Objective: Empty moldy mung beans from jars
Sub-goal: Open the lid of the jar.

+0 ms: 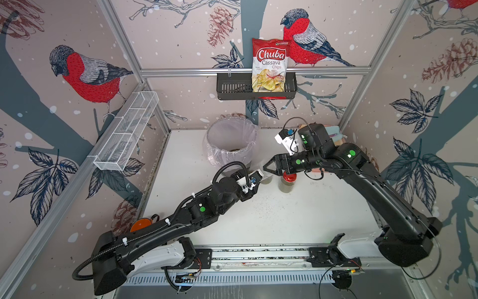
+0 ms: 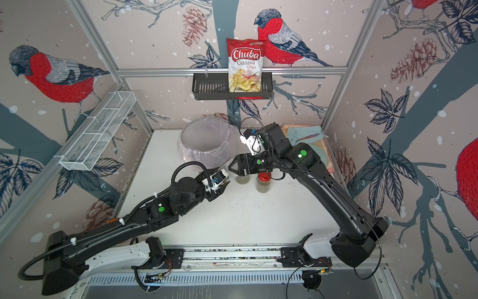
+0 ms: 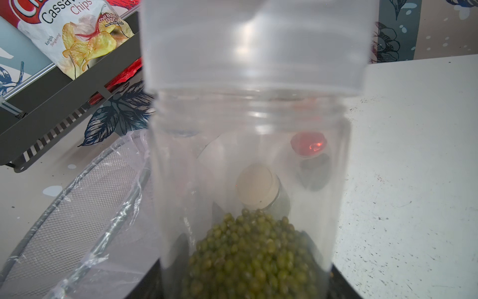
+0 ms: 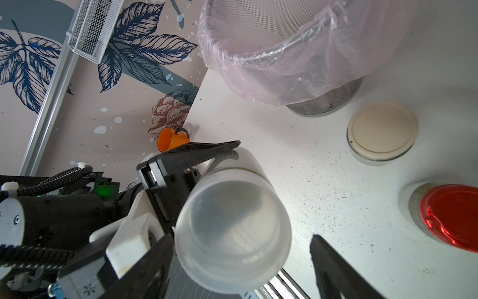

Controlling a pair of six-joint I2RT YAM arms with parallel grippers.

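My left gripper (image 1: 256,177) is shut on a clear jar (image 3: 248,155) and holds it roughly upright just in front of the bin. Olive-green mung beans (image 3: 248,253) are heaped at the jar's base end. A frosted cap (image 4: 232,233) covers its mouth. My right gripper (image 4: 240,259) is open around that cap, with one finger (image 4: 333,266) standing clear of it. Two more jars stand on the table just beyond. One has a beige lid (image 4: 382,130) and the other a shiny red lid (image 4: 452,214).
A grey mesh bin (image 1: 232,139) with a clear liner stands at the back middle. An orange cup (image 4: 170,139) lies by the left wall. A tray with a cloth (image 2: 305,134) sits at the back right. A chips bag (image 1: 269,64) stands in a wall basket.
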